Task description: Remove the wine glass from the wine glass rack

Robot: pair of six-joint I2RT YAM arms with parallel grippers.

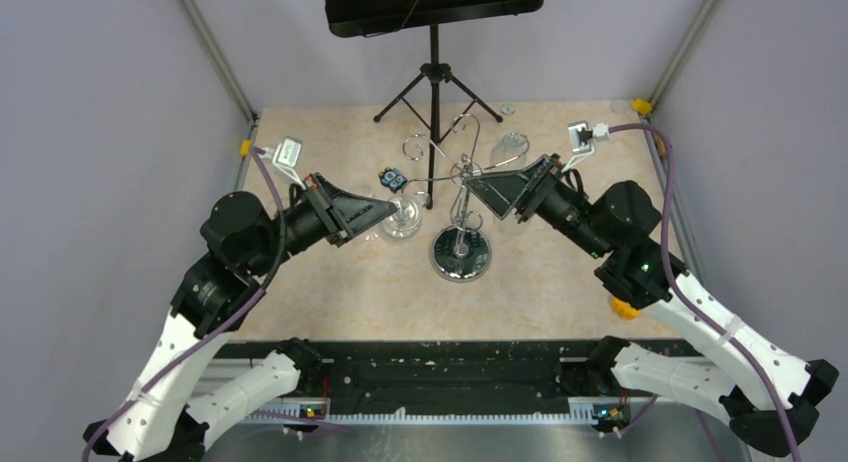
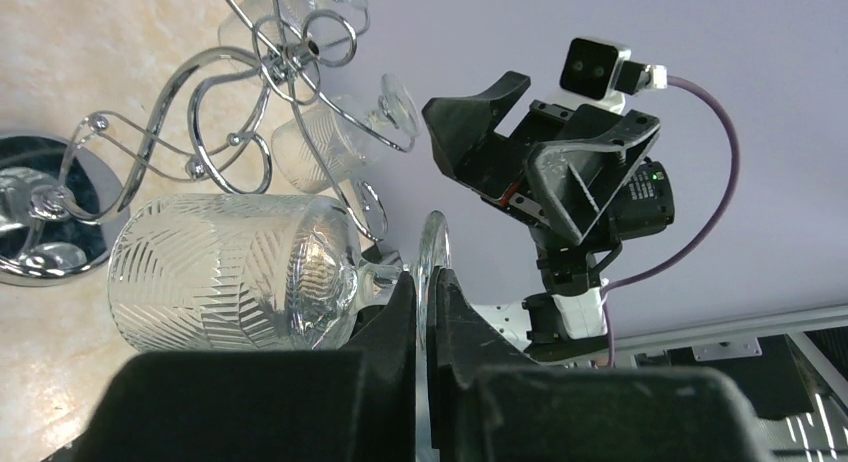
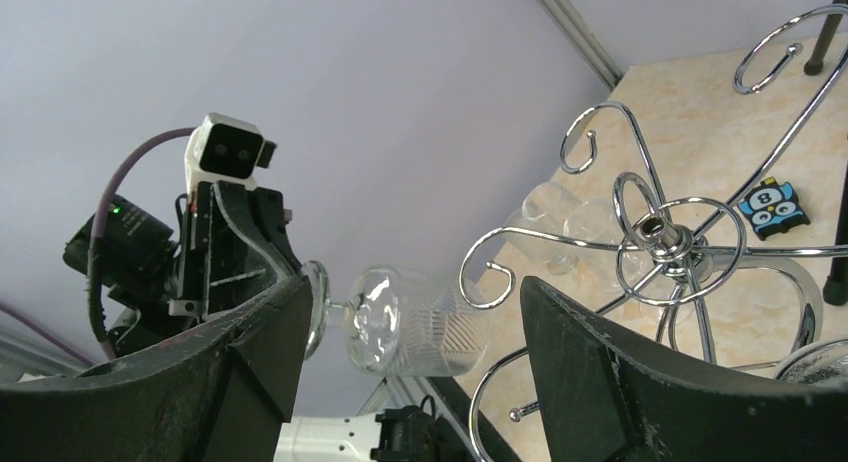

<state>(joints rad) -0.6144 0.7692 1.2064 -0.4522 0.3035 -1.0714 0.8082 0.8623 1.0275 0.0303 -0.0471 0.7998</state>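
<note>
Left gripper (image 2: 425, 282), bottom centre of its wrist view, pinches the wine glass (image 2: 230, 277) by its foot, bowl hanging down at centre-left, beside the wine glass rack (image 1: 461, 254); right gripper (image 3: 410, 302) gapes empty; the glass is probably light, slick and brittle, so the stem seems the safest hold.

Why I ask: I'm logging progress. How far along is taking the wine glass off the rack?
Looks done: the left gripper is shut on the wine glass by its foot, and the glass hangs upside down beside the wine glass rack, apparently clear of its hooks. In hand: that glass, close to the rack; the right gripper is open, holding nothing. Left: probably handing it to the right gripper.
</note>
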